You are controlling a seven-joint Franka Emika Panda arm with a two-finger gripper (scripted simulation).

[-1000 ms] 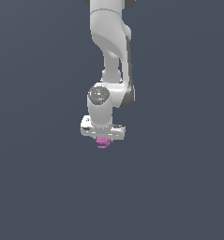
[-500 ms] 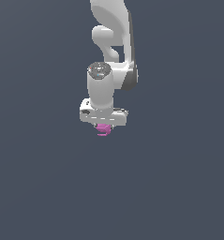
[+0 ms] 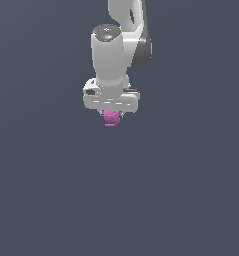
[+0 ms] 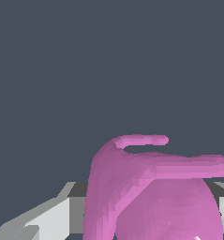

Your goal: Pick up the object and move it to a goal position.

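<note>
- The white, boxy two-fingered gripper hangs from the single white robot arm and points straight down, clenched on the one small magenta-pink lumpy, rounded object.
- Counted: one arm, one gripper, one pink object; around them is only a flat dark grey-blue background.
- In the exterior view the object sits tucked right under the middle of the gripper's wide body, touching it, with a thin curled piece sticking out at its lowest edge. The fingers are almost wholly hidden behind it, so the opening is narrow, about as wide as the object.
- In the wrist view the pink object fills much of the picture very close to the camera, with a slim curled strip at its far end; a pale grey finger shows beside it, touching its flank.
</note>
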